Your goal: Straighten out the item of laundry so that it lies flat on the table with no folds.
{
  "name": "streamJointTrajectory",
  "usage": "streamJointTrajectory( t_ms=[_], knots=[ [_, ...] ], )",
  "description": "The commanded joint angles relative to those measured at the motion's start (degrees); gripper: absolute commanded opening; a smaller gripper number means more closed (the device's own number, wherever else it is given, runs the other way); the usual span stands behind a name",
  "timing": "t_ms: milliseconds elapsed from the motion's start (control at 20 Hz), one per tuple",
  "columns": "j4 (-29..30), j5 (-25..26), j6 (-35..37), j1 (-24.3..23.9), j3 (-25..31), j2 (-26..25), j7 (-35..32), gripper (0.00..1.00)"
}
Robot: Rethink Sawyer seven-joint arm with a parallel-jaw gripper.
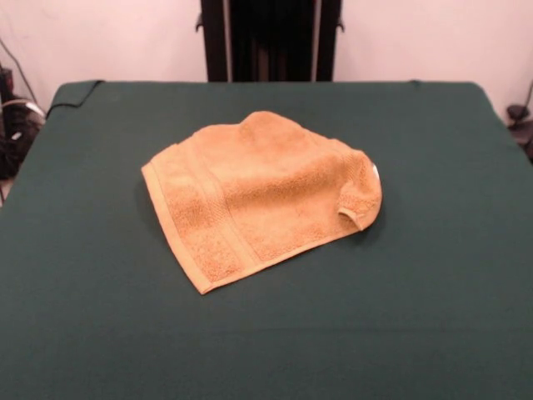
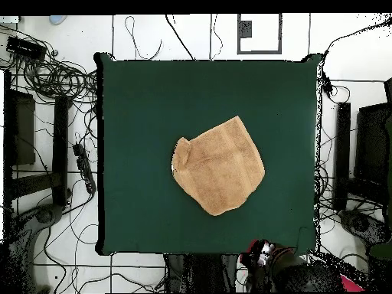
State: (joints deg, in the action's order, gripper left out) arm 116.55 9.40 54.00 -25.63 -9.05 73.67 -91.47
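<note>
Mid-table (image 1: 83, 333), the towel (image 1: 258, 196) lies skewed, one corner folded; pincer seen only from overhead.

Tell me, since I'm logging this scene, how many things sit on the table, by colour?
Orange-tan: 1, the towel, lying rumpled with one edge curled under, on the dark green table.
White: 0 as separate items; only a small white bit shows at the towel's curled edge.
Other colours: 0.
Total: 1 thing on the table.

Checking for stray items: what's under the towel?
Only the green table shows around the towel. Its right edge is folded under, so anything beneath is hidden.
</note>
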Motion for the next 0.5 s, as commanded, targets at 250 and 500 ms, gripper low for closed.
streamJointTrajectory(
  t_ms=[250, 500],
  knots=[
    [-2.73, -0.14, -7.46, 4.39, 8.85, -17.33, -6.33, 1.00],
    [-6.19, -0.67, -8.22, 5.31, 9.29, -21.92, -7.27, 1.00]
  ],
)
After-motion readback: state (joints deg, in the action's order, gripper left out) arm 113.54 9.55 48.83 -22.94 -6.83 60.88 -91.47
